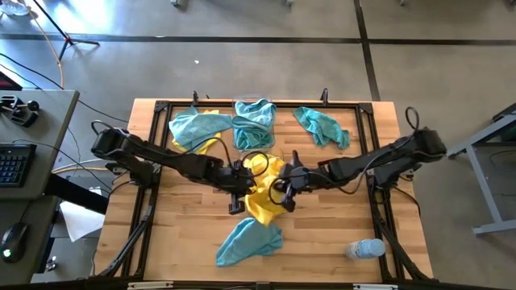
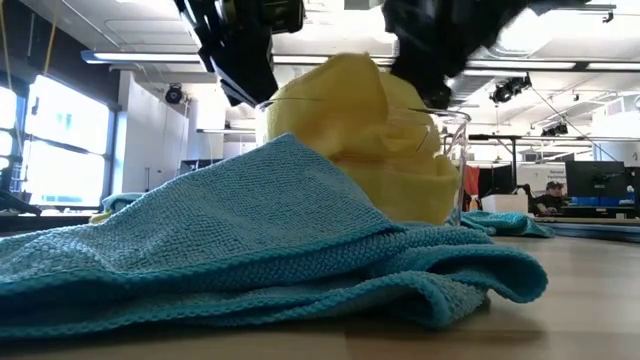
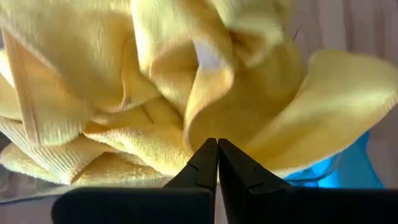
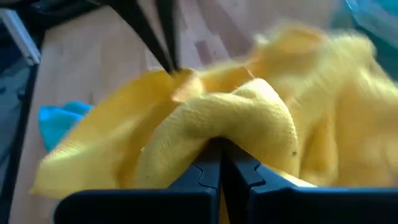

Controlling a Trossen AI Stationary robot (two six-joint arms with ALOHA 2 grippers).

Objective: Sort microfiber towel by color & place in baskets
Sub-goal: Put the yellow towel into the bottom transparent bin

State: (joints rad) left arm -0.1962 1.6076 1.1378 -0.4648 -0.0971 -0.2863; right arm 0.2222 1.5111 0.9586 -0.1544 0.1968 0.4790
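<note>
A: Left tool (image 3: 217,147)?

B: Pressed tight together. No gap at all. Tips right against the yellow towel (image 3: 155,93), in the middle of the counter (image 1: 322,217).

A: Pinching any of it?

B: Cannot tell. Just touching, as far as the left wrist view goes.

A: And the right tool (image 4: 221,149)?

B: Pressed tight together too. Pokes into the same yellow heap from the other side, with a soft fold lying over the tips. Hard to say if any cloth sits between them.

A: Both close to each other?

B: Very near, almost tip to tip over the heap.

A: Yellow heap on the bare wood?

B: No, bunched up in a clear basket (image 2: 455,135), puffing out over the rim. Easy to see from the low view.

A: Blue ones?

B: One teal towel (image 1: 250,242) flat on the counter at the near edge, in front of the yellow heap. Another teal towel stuffed in the far basket (image 1: 236,103). One more teal cloth (image 1: 197,129) left of that basket, with a bit of yellow peeking out under it. Last teal cloth (image 1: 322,126) to the right, alone.

A: Anything else?

B: Clear bottle (image 1: 367,249) lying down near the front right corner, well apart from the tools.
</note>
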